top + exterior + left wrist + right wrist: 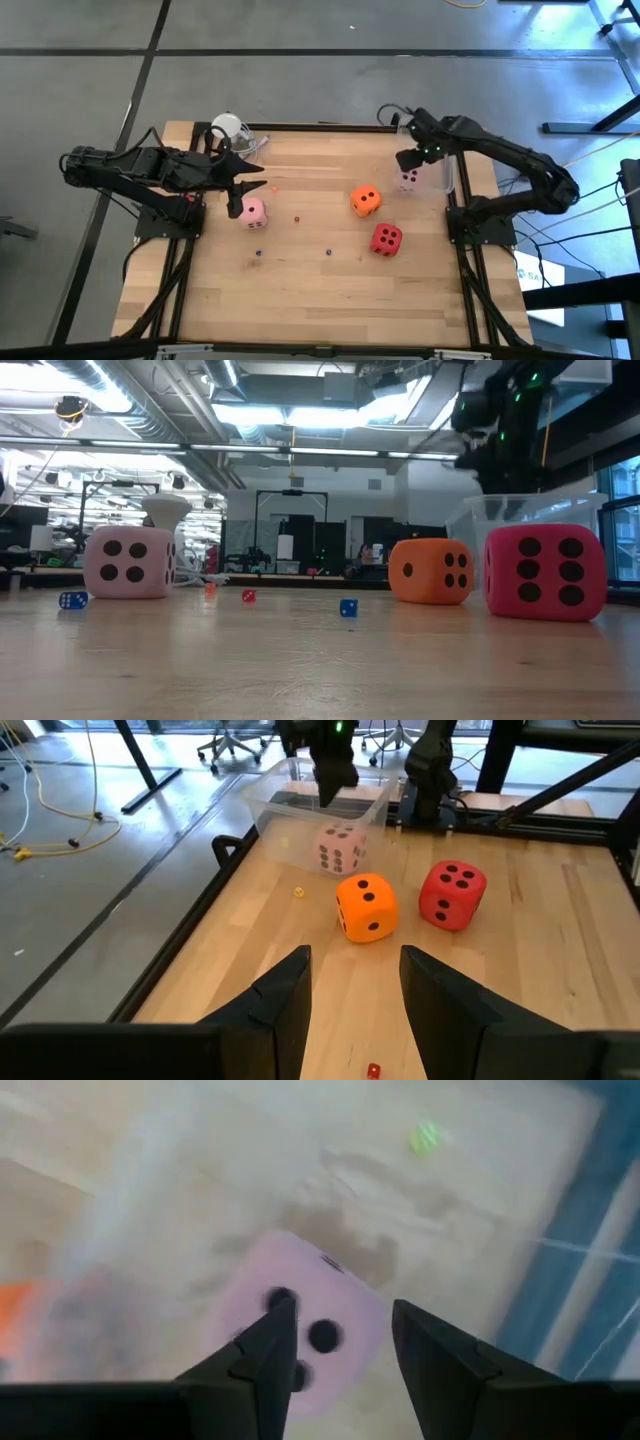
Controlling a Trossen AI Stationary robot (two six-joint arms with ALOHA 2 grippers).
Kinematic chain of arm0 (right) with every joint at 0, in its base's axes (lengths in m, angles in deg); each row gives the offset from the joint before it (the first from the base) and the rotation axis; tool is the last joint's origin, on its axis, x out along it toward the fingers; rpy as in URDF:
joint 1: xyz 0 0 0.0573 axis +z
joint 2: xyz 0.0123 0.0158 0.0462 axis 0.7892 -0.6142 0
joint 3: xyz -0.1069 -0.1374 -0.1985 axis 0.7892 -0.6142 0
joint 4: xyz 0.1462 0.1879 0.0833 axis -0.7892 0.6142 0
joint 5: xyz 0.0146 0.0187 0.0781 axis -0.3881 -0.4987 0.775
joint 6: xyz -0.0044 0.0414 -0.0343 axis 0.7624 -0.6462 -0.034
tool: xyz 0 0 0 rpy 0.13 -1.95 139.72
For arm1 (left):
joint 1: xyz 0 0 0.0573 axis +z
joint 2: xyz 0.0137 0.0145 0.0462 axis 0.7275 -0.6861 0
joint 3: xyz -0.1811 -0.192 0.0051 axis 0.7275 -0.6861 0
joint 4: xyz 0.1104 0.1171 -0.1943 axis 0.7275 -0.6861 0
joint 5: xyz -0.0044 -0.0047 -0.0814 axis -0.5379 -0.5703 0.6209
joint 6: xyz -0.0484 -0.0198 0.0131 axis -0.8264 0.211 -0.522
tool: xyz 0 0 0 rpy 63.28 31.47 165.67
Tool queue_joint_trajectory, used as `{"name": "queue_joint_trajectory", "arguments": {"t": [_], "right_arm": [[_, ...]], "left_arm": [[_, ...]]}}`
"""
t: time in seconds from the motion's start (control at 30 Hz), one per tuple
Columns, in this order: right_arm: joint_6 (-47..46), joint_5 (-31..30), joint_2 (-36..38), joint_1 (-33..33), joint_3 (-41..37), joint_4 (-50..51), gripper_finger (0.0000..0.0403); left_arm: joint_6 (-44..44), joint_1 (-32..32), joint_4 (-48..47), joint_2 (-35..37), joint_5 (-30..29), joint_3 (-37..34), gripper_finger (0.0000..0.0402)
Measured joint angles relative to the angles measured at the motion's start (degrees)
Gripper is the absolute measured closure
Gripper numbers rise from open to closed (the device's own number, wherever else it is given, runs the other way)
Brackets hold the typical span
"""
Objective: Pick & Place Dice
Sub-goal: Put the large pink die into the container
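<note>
One pale pink die (253, 212) (130, 562) rests on the table's left part. My left gripper (238, 192) (355, 985) hovers open high above the table, pointing toward the table's right; its wrist view does not show this die. The orange die (365, 200) (365, 907) and the red die (386, 239) (452, 895) sit on the wood at centre right. A second pale pink die (410, 179) (340, 848) (300, 1320) lies in a clear container (440, 175) (290, 800). My right gripper (412, 160) (340, 1340) is open above it.
Small dice are scattered on the table: blue (72, 600), red (248, 596), blue (348, 607). A white object stands at the far left corner. Bare wood lies toward the near edge (320, 300).
</note>
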Motion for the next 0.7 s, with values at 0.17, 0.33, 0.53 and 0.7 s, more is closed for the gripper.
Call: {"name": "queue_joint_trajectory", "arguments": {"t": [0.17,0.33,0.53,0.7], "right_arm": [[-1.83,2.28,6.4,0.43,1.89,0.37,0.0238],[-1.85,7.74,11.18,3.53,1.92,0.34,0.0238],[-3.41,9.56,13.94,12.66,1.94,-0.06,0.0238],[-5.31,6.97,14.35,23.19,1.94,-2.45,0.0238]], "left_arm": [[0.0,0.02,0.11,0.33,0.07,0.0,0.0256],[-0.03,0.02,0.09,0.68,2.31,0.02,0.0256],[-0.02,0.02,-0.21,0.48,3.28,0.07,0.0256],[-2.18,1.13,-3.25,0.08,3.62,0.09,0.0256]]}}
